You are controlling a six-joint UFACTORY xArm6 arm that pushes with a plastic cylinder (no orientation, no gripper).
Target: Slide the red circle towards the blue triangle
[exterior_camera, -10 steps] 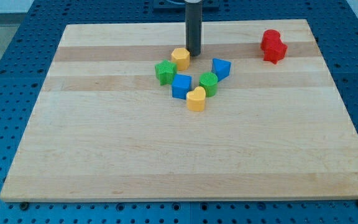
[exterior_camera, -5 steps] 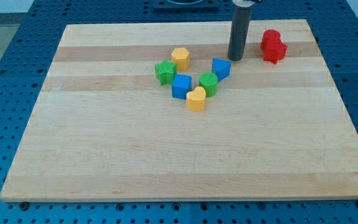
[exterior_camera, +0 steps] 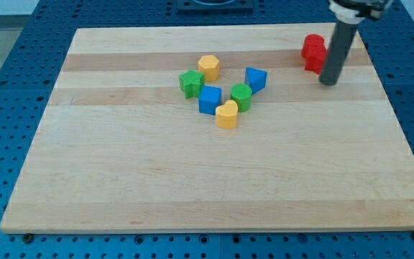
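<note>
The red circle (exterior_camera: 310,46) sits near the board's top right corner. A second red block (exterior_camera: 314,63), whose shape I cannot make out, touches its lower right side. The blue triangle (exterior_camera: 255,78) lies to their left, at the right end of the central cluster. My tip (exterior_camera: 328,83) rests on the board just below and right of the red blocks. The rod rises in front of them and hides their right edges. I cannot tell whether the rod touches them.
A cluster left of the blue triangle holds a yellow hexagon (exterior_camera: 208,67), a green star (exterior_camera: 190,83), a blue cube (exterior_camera: 209,99), a green circle (exterior_camera: 241,96) and a yellow heart (exterior_camera: 226,114). The wooden board (exterior_camera: 192,187) lies on a blue perforated table.
My tip has moved right, from beside the yellow hexagon, past the blue triangle, to just below and right of the red blocks. No block has visibly moved.
</note>
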